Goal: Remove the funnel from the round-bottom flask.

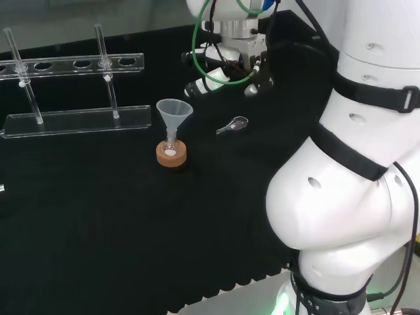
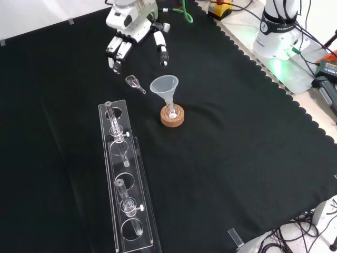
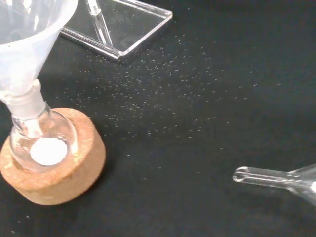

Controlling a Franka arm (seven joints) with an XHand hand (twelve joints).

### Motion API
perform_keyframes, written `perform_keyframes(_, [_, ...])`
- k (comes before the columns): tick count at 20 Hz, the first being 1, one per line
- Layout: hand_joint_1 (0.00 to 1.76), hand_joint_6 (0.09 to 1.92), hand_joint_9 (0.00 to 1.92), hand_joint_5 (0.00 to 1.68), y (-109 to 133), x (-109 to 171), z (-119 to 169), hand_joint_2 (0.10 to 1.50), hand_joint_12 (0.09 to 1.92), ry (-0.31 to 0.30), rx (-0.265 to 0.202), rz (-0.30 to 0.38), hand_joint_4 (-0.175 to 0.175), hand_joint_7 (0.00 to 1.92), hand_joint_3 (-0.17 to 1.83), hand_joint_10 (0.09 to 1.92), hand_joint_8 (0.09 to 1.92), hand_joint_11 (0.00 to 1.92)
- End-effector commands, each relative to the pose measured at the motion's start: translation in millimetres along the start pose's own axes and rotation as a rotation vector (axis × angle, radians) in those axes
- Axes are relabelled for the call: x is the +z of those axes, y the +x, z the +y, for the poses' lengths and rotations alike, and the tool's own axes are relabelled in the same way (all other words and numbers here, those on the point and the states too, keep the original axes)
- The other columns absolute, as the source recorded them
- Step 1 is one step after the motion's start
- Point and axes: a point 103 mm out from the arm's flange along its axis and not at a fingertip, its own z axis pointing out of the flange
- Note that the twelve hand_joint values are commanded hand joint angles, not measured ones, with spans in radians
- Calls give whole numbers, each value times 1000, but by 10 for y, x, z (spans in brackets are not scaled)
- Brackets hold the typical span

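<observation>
Funnel (image 1: 174,113) upright, stem in round-bottom flask (image 1: 171,149) on cork ring (image 1: 172,156); to the left of the released, empty hand (image 1: 220,72) in head view, apart

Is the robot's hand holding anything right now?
No, nothing. The hand hangs over the cloth with its fingers relaxed, apart from the funnel, which sits in the flask on its cork ring.
</observation>
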Motion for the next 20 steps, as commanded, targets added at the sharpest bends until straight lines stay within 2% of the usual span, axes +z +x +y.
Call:
perform_keyframes(1, [217,87,0,67,127,117,72,669,1570,38,8,42,-117,0,123,936,237,110])
perform_keyframes(5, [200,87,0,58,183,121,38,665,1576,73,36,83,-119,0,109,908,210,87])
perform_keyframes(9, [178,87,0,44,244,119,23,665,1592,108,38,116,-125,0,91,851,174,26])
perform_keyframes(15, [163,87,0,37,343,141,5,666,1599,129,44,120,-132,0,82,825,156,0])
perform_keyframes(20, [161,87,0,39,405,182,-28,667,1598,119,57,114,-137,0,81,820,153,0])
